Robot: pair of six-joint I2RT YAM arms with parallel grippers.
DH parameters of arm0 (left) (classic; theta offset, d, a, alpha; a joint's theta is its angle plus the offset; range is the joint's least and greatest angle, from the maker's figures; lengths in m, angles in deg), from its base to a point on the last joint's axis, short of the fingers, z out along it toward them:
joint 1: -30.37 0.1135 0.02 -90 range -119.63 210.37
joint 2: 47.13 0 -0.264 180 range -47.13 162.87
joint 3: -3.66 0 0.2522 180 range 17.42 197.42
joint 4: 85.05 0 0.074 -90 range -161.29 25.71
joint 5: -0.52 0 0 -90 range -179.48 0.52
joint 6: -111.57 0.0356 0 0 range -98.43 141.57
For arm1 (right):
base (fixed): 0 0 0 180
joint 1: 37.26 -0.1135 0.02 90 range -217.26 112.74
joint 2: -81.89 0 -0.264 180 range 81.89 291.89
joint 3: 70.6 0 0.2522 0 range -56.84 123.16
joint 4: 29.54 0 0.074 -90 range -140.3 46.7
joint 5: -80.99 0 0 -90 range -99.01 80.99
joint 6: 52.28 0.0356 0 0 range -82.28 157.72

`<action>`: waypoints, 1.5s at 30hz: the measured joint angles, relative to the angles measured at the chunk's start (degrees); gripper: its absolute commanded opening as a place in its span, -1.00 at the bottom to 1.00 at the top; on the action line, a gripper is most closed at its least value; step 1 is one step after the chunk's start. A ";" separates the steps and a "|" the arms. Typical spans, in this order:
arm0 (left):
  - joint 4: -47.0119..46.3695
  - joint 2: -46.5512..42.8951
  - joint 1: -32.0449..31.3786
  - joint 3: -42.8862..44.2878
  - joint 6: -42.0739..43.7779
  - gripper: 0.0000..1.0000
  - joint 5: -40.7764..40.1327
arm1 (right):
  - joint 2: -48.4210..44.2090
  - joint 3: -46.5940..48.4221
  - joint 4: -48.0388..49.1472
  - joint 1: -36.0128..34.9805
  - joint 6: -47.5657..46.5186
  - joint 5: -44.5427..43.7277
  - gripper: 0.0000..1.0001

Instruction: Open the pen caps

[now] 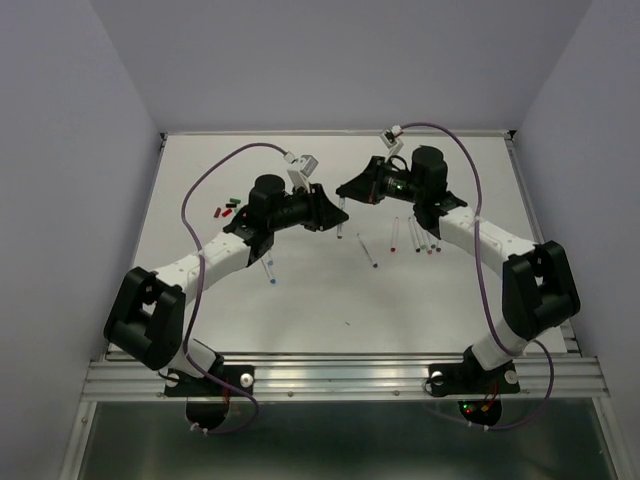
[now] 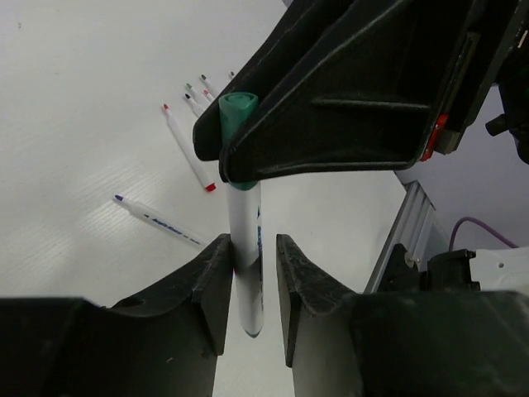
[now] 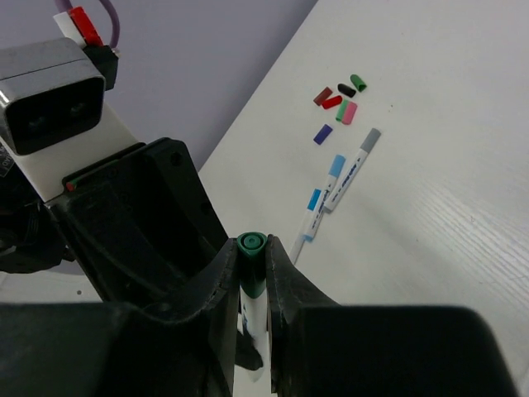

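On the outer side of my left jaws, well apart from them, lies a small group of loose caps (image 3: 339,99). I count green, dark, red and pink ones, and a purple one a little aside. In the top view they are only coloured dots. Nearer to those jaws lie three capped pens (image 3: 335,178), two with light blue caps and one with a grey cap. The end of one goes behind my right finger.

The left gripper (image 2: 253,244) stands around the white barrel of the pen (image 2: 246,273). Its jaws are a little spread. One finger seems to touch the barrel, but between the barrel and the other finger I see a thin strip of the table (image 2: 83,99), so they do not pinch it. The lower end of the pen shows between these fingers.

The right gripper (image 3: 251,258) is just against the left one, and its jaws are pressed onto the green cap (image 3: 250,242). The cap sits on the barrel. Most of it is covered by the black fingers, so I cannot tell if it is loosened. In the top view the two grippers hide only part of this pen.

Beyond the right jaws, on the table, lie a red-ended pen (image 2: 186,149) and a blue-tipped pen (image 2: 157,219). Farther away are more pens (image 2: 198,89), too small for me to tell their colours surely
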 measured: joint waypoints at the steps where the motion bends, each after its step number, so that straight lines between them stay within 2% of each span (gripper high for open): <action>1: -0.04 0.39 0.00 0.15 -0.04 -0.78 0.09 | 0.22 0.00 0.09 -0.22 0.26 0.35 -0.98; 2: -0.07 0.76 0.00 0.28 -0.24 -0.94 0.11 | 0.33 0.00 0.09 -0.31 0.52 0.63 -0.96; 3: 0.07 1.09 0.02 0.31 -0.81 -1.00 0.13 | 0.39 0.00 0.13 -0.39 0.48 0.72 -0.92; 4: 0.00 1.29 0.07 0.33 -0.83 -1.00 0.24 | 0.42 0.00 0.11 -0.46 0.46 0.74 -0.69; 5: -0.04 1.36 0.04 0.37 -0.81 -1.00 0.22 | 0.44 0.00 0.11 -0.44 0.46 0.74 -0.69; 6: -0.04 1.38 0.04 0.39 -0.92 -1.00 0.24 | 0.44 0.00 0.11 -0.39 0.44 0.72 -0.40; 7: -0.13 1.38 0.04 0.39 -0.98 -1.00 0.22 | 0.44 0.00 0.20 -0.39 0.44 0.68 -0.25; 8: -0.17 1.36 0.04 0.42 -1.03 -1.00 0.15 | 0.44 0.00 0.24 -0.39 0.39 0.70 0.18; 10: -0.42 1.36 0.00 0.39 -1.11 -1.00 0.11 | 0.44 0.00 0.26 -0.44 1.14 0.74 0.27; 11: -0.59 1.33 0.00 0.39 -1.14 -1.00 0.04 | 0.44 0.00 0.52 -0.55 1.14 0.81 0.51; 14: -0.98 1.03 0.00 0.39 -1.40 -1.00 -0.48 | 0.44 0.00 0.76 -0.63 1.40 0.76 0.81; 15: -1.20 0.90 0.00 0.39 -1.55 -1.00 -0.79 | 0.31 -0.02 0.74 -0.63 1.20 0.33 0.99; 19: -1.55 0.04 0.00 0.13 -1.99 -1.00 -2.12 | -1.77 -0.90 0.61 -0.61 0.31 -1.70 1.00; 28: -1.73 -1.95 0.04 -0.02 -3.30 -1.00 -7.21 | -17.68 -9.29 -4.83 0.52 -6.95 -4.90 1.00; 34: -1.68 -1.97 0.04 0.00 -5.66 -1.00 -9.11 | -17.88 -10.19 -10.16 -0.48 -10.69 -4.81 0.96; 35: -1.68 -1.97 0.04 0.00 -5.95 -1.00 -9.38 | -17.27 -10.08 -10.47 -0.90 -11.17 -4.81 0.93; 38: -1.68 -1.97 0.04 0.00 -7.63 -1.00 -10.16 | -14.16 -9.49 -12.31 -3.56 -12.83 -5.35 0.55; 43: -1.70 -1.99 0.04 0.00 -9.81 -1.00 -11.56 | -8.57 -6.10 -15.50 -7.39 -15.19 -10.01 0.42; 45: -1.70 -2.23 0.02 -0.07 -10.75 -1.00 -12.39 | -7.85 -5.20 -15.96 -8.31 -15.80 -11.13 0.30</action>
